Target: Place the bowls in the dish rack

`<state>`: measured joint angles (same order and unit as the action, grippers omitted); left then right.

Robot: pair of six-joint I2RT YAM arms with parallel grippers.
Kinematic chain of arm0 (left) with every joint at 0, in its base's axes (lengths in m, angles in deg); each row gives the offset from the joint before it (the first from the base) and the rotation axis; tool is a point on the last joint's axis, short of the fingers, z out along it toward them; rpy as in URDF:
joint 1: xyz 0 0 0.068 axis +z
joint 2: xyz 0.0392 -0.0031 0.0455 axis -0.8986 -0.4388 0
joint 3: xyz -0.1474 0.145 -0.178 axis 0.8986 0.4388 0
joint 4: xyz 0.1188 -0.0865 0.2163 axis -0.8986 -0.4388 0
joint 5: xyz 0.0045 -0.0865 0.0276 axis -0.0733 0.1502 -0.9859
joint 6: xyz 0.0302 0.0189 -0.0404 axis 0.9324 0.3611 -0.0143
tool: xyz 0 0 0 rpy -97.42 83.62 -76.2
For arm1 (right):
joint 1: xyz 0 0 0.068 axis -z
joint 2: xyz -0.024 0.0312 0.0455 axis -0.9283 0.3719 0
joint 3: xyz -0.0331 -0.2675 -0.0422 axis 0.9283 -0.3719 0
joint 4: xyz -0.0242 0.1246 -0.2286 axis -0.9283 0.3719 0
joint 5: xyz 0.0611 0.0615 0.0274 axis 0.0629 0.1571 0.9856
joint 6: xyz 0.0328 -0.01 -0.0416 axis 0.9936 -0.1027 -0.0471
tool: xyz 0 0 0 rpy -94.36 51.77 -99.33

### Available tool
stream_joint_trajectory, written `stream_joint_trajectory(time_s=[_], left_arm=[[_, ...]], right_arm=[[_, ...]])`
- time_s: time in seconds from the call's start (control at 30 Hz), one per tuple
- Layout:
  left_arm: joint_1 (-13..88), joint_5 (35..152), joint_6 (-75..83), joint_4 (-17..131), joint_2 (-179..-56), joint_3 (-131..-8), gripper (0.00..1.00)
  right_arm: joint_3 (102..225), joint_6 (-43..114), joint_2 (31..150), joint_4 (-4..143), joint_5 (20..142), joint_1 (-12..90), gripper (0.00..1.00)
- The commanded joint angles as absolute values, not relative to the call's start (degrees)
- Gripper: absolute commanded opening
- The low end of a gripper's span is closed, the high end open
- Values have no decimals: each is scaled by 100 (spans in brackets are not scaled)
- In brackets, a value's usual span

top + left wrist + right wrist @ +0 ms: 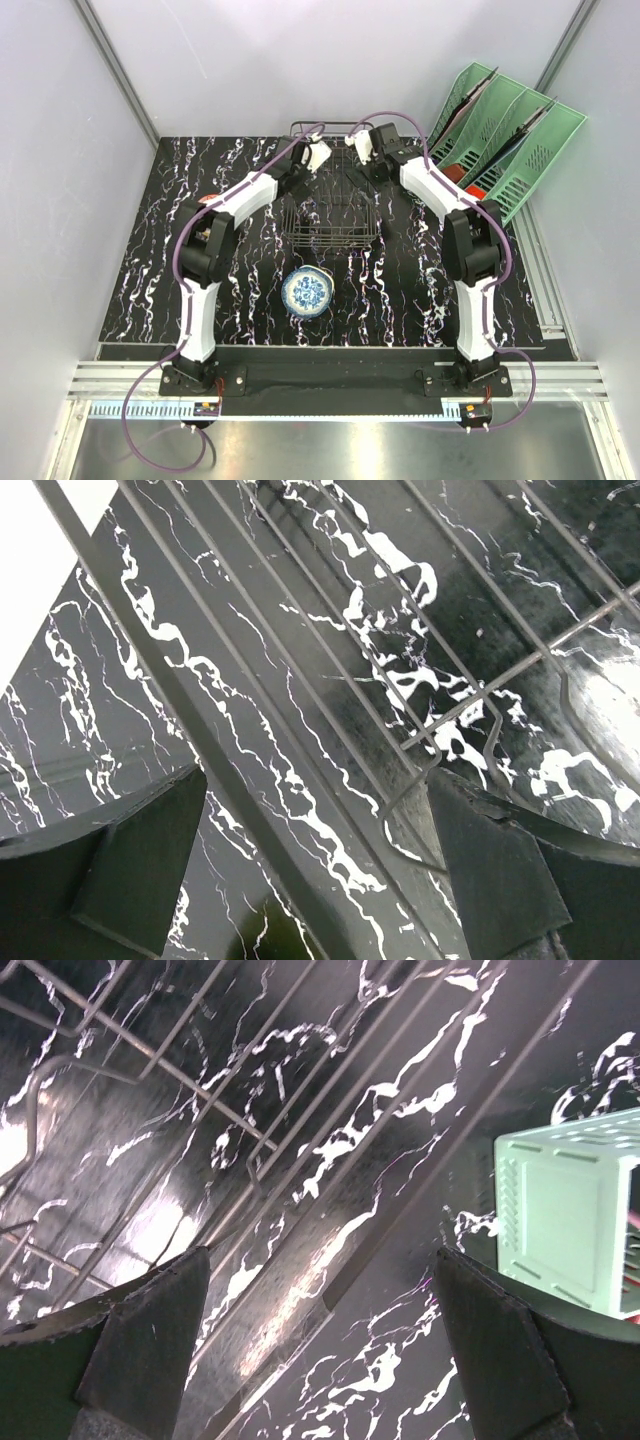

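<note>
The dish rack [332,212], a dark wire basket, stands at the middle of the black marbled table, and no bowl shows inside it. A white bowl with a blue floral pattern [306,292] sits just in front of it. My left gripper [316,156] hangs open over the rack's far left edge. In the left wrist view it [315,780] is empty, with rack wires [524,663] beneath. My right gripper [362,146] is open over the far right edge. In the right wrist view it [322,1252] is empty, with rack wires [150,1054] to its left. Another bowl, with a red pattern, is partly hidden under my left arm.
A mint-green slotted file organizer [505,135] stands at the back right, and also shows in the right wrist view [560,1220]. The red-patterned bowl [209,198] peeks out beside the left arm. Grey walls enclose the table [150,270] on three sides.
</note>
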<state>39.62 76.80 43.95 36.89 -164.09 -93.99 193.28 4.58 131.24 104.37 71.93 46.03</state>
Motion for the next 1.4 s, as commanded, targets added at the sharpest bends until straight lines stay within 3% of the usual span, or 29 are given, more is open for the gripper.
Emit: stream_joint_trajectory(time_s=[0.0, 0.8, 1.17, 1.37], left_arm=[[3937, 7383, 4457, 3837, -16571, -9899, 99], [3954, 6565, 4730, 4118, -17380, -10866, 99], [3981, 6539, 4343, 4716, -16387, -10647, 99], [4033, 6504, 4246, 4690, -15237, -9998, 99]], right_arm=[[19762, 567, 13356, 10151, 6866, 4540, 100], [19376, 523, 12804, 10081, 6866, 4531, 100], [19596, 461, 12083, 10116, 6866, 4523, 100], [19060, 356, 11459, 10107, 6901, 4531, 100]])
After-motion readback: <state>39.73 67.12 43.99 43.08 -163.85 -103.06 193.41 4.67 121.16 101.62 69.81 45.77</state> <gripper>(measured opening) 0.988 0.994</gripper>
